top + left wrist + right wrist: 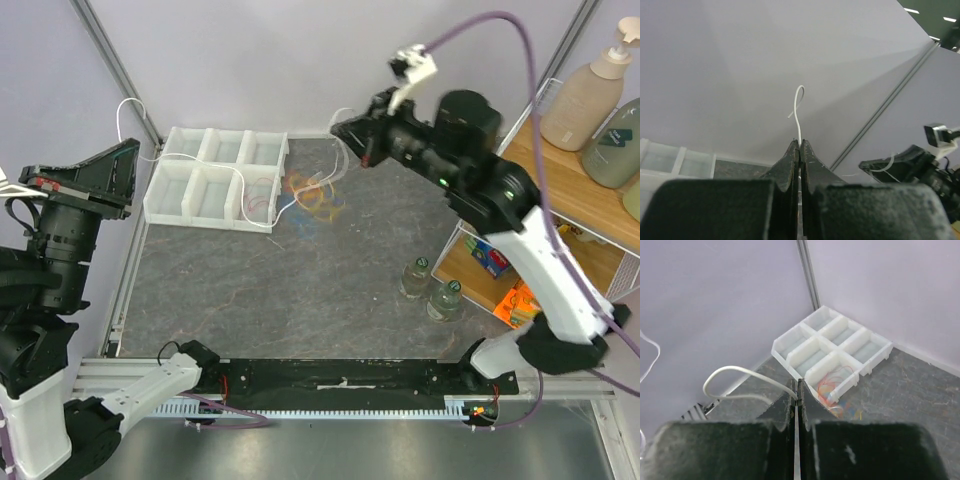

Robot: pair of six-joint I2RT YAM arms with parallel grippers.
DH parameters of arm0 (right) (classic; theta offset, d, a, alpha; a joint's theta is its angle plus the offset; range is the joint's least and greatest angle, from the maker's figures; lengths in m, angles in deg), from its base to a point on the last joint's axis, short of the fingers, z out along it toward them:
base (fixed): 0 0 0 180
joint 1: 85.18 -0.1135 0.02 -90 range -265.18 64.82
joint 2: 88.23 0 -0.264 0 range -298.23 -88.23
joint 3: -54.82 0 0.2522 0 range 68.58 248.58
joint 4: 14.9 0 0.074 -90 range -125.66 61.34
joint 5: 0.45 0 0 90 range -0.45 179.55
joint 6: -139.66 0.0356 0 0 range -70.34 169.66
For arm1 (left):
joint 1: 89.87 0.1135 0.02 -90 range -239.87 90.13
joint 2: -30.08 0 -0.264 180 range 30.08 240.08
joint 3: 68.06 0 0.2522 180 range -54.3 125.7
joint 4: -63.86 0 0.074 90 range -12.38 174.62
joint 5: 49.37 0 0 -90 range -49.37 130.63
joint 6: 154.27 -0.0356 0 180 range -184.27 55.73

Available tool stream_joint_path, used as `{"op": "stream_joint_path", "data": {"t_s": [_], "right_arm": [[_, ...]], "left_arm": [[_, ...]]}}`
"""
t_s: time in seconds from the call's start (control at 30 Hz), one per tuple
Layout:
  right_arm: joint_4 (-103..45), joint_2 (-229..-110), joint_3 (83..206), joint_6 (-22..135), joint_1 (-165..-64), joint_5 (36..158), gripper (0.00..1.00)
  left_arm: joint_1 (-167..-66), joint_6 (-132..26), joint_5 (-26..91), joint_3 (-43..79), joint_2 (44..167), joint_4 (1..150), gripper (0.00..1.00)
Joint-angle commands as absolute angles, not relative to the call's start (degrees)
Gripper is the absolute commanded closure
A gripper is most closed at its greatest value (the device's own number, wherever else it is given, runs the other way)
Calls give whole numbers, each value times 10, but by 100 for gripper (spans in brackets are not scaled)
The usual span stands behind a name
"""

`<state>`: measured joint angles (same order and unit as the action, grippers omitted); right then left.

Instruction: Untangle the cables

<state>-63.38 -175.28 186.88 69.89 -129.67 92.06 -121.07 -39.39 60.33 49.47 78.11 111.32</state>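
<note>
A tangle of thin coloured loops [312,200], orange, yellow, blue and red, lies on the dark table beside the white tray [180,200]. Some red loops lie in the tray's near right compartment [262,190]. A thin white cable [238,172] runs from my left gripper [138,148] over the tray and through the tangle up to my right gripper [340,128]. Both grippers are raised and shut on it. The left wrist view shows the cable end [798,107] curling above the shut gripper [800,145]. The right wrist view shows the cable [740,371] looping left of the shut gripper [797,386], with the loops [832,387] below.
Two small clear bottles [417,275] [445,298] stand at the table's right side. A wooden shelf [570,190] at the right holds soap bottles [590,85], with coloured boxes [515,300] underneath. Grey walls and a metal post [120,60] close the back.
</note>
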Motion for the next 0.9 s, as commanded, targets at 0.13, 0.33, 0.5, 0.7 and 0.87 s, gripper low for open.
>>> {"op": "stream_joint_path", "data": {"t_s": [0.13,0.33,0.5,0.7,0.87], "right_arm": [[-586,-1697,1557,748,-1288,943,100],[-613,-1720,1627,728,-1286,950,100],[-642,-1745,1660,760,-1284,1015,100],[-663,-1741,1690,800,-1283,1103,100],[-668,-1729,1695,842,-1284,1134,100]], "left_arm": [[-1208,-399,629,487,759,1117,98],[-1209,-390,580,496,774,1140,98],[-1206,-377,467,483,814,1194,98],[-1207,-347,326,378,837,1175,98],[-1209,-318,242,258,839,1070,98]]}}
